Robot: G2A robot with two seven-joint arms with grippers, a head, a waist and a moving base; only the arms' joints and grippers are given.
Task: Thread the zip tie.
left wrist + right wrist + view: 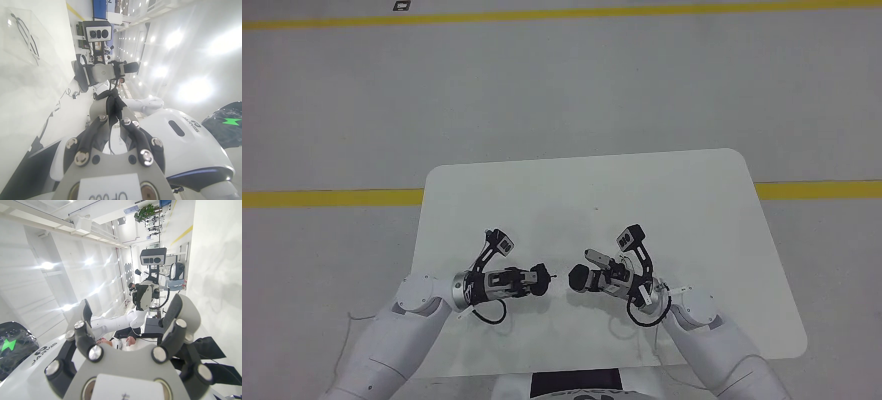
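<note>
Left fingers (108, 106) are pressed together on the zip tie (109, 87); it's a thin black strip poking out past the tips, with more of it trailing back between the finger links. Left gripper (113, 103) sits above the near-middle of the table (592, 190), pointing sideways. Right fingers (86, 311) are spread wide with nothing between them. Right gripper (130, 308) is also above the table's near-middle, facing the left one tip to tip, near but apart. My read: the grasp is done, the threading isn't. I can't tell where the tie's head is or whether the tail is through it. Left to do: right takes the free end, feeds it in, pulls.
</note>
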